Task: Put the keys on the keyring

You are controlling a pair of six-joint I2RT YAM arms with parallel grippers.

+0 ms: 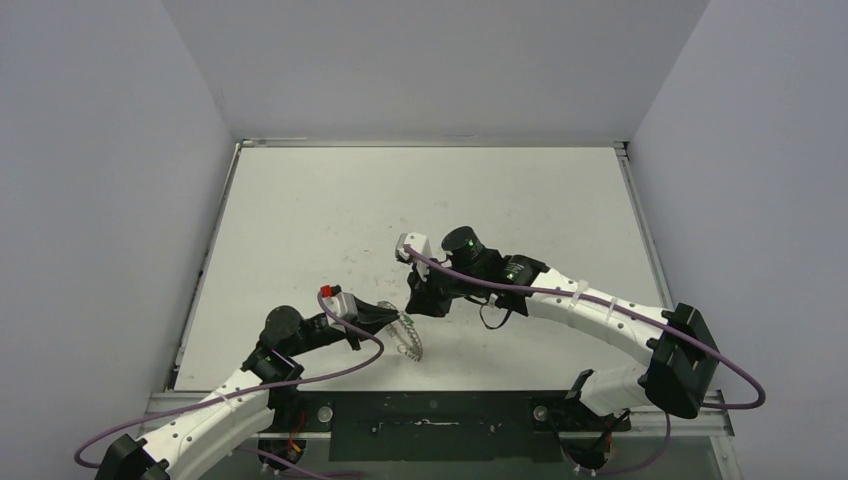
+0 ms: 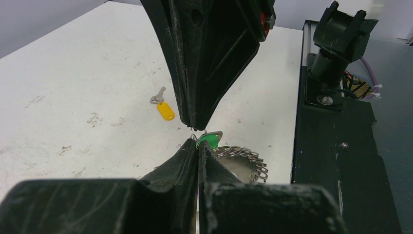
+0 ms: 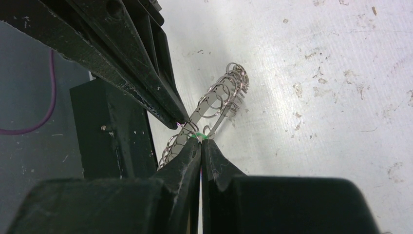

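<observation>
Keyring point(image 3: 219, 97) held on edge in clenched left fingers point(image 3: 156, 97), rim loops presented, probably for threading, to green key point(image 2: 209, 139) pinched in clenched right fingers point(image 3: 185, 161); yellow key point(image 2: 165, 110) flat on desk point(image 2: 73, 97), well apart.

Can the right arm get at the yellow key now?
Probably not yet: the right gripper is busy, jaws shut on the green key by the keyring. The yellow key lies uncovered on the table.

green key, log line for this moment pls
left gripper: shut on keyring | right gripper: shut on green key at keyring | yellow key: on table
</observation>
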